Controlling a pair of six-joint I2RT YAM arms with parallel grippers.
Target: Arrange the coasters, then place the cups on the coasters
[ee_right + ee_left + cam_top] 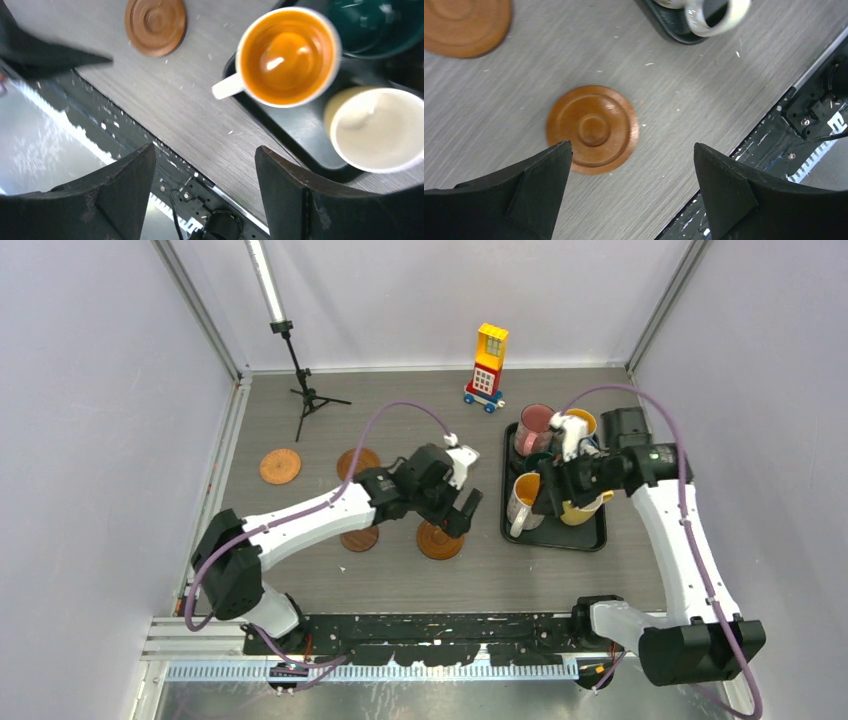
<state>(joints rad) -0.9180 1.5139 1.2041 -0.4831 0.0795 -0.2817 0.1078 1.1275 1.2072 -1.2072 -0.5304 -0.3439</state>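
While four flat round brown wooden coasters [280, 466] lie spread apart on the grey table [500, 580], no cup stands on any of them, so the job looks to be in its first half. Whether more coasters are hidden under the arm cannot be told. The handled ceramic cups [535, 425] all sit crowded in the black rectangular tray [555, 538] at the right.

The left gripper [458, 512] hovers over the nearest ringed coaster [593, 129] with its jaws spread and nothing between them. The right gripper [552, 490] hangs over the tray, likewise released and empty.

Only the top view gives the whole layout, including the yellow-and-red toy block tower [489, 365] at the back. The left wrist view shows the concentric rings on that coaster and that it lies flat on the table, free of the fingers. The right wrist view shows the white mug with an orange inside [286, 56], its handle reaching past the tray's edge, the pale yellow mug [377, 130] just beside it, and a dark green mug [372, 22] behind.
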